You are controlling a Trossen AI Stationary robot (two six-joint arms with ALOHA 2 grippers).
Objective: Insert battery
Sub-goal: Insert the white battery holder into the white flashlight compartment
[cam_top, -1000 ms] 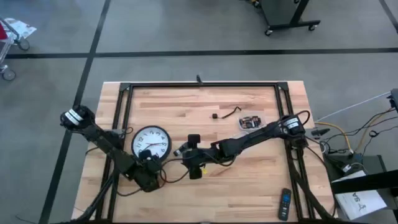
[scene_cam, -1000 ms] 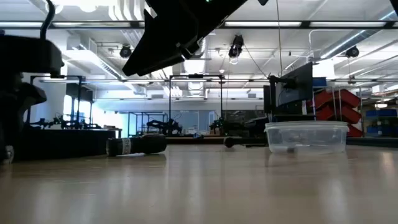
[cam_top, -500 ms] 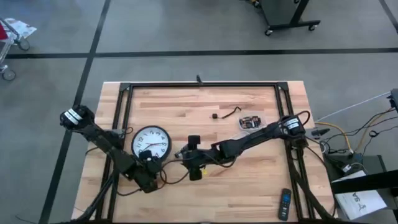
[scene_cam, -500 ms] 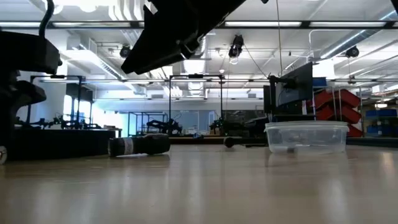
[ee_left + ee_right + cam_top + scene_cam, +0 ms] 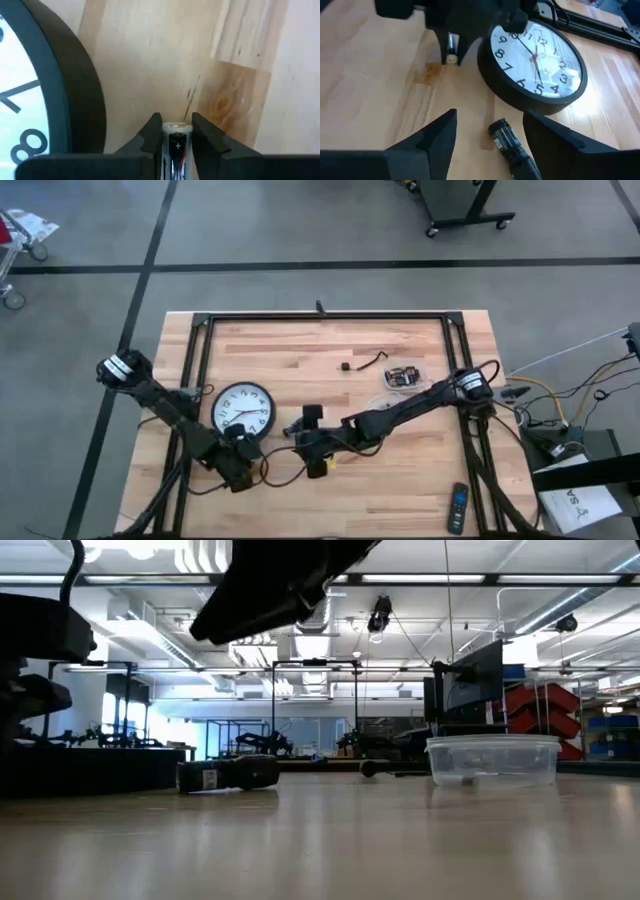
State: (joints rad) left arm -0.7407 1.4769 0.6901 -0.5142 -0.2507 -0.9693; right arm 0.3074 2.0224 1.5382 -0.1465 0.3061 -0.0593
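A round black-rimmed clock (image 5: pixel 243 409) lies face up on the wooden table (image 5: pixel 330 345). My left gripper (image 5: pixel 245 440) stands by the clock's near right rim (image 5: pixel 75 80), shut on a battery (image 5: pixel 176 142). My right gripper (image 5: pixel 490 114) hovers open just to its right, facing the clock (image 5: pixel 535 62). A dark cylinder (image 5: pixel 512 145) lies on its side on the table beside the clock's rim; my right fingers stand to either side of it without touching. The low view shows the same cylinder (image 5: pixel 230 775) lying flat. My left gripper pinches the battery between its two fingers (image 5: pixel 150 135), which lie along its length. Its plus end (image 5: pixel 176 127) is about level with the fingertips. The fingers come from above, pointing down, and the battery stands upright, its lower end (image 5: pixel 451 59) just over the wood beside the clock.
A clear plastic container (image 5: pixel 403 377) sits at the right, also seen as a clear tub (image 5: pixel 492 760) in the low view. A short black cable (image 5: pixel 372 362) lies left of it, and a remote control (image 5: pixel 457 508) lies at the near right corner. A black frame (image 5: pixel 320 317) borders the table.
My right gripper has moved a little toward the table's near edge. The dark cylinder has shifted slightly toward the table's right, still lying flat. My left gripper keeps its hold on the battery.
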